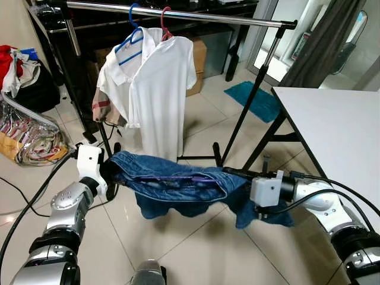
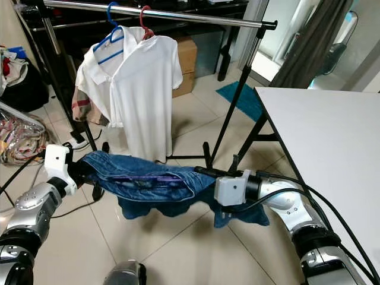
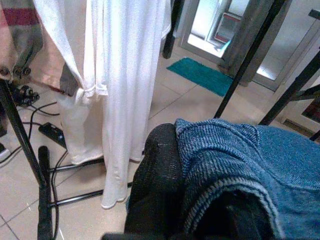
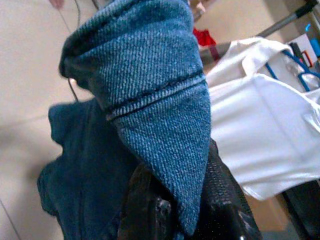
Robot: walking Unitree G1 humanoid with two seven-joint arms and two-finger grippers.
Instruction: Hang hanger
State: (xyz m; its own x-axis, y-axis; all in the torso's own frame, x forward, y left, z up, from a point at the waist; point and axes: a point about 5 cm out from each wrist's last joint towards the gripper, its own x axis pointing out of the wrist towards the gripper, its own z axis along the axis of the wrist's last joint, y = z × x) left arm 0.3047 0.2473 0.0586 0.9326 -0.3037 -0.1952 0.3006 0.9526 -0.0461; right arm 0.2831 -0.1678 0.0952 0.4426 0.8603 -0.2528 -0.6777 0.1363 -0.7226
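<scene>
A blue denim garment (image 1: 178, 181) is stretched level between my two grippers, low over the tiled floor. A thin purple hanger (image 1: 172, 177) lies along its top fold. My left gripper (image 1: 110, 172) is shut on the garment's left end, where a black finger (image 3: 157, 185) presses against the denim (image 3: 225, 165). My right gripper (image 1: 233, 173) is shut on the right end, with a fold of denim (image 4: 160, 110) pinched between its fingers. Behind stands the clothes rack, whose metal bar (image 1: 237, 19) carries two white shirts (image 1: 160, 89) on a blue hanger (image 1: 132, 37) and a red hanger (image 1: 165, 22).
A white table (image 1: 338, 130) stands at the right, with its black legs close to the rack's leg (image 1: 249, 107). A teal mat (image 1: 255, 98) lies beyond it. Bags and clothes (image 1: 29, 139) are piled at the left. Cables (image 1: 24, 208) run across the floor.
</scene>
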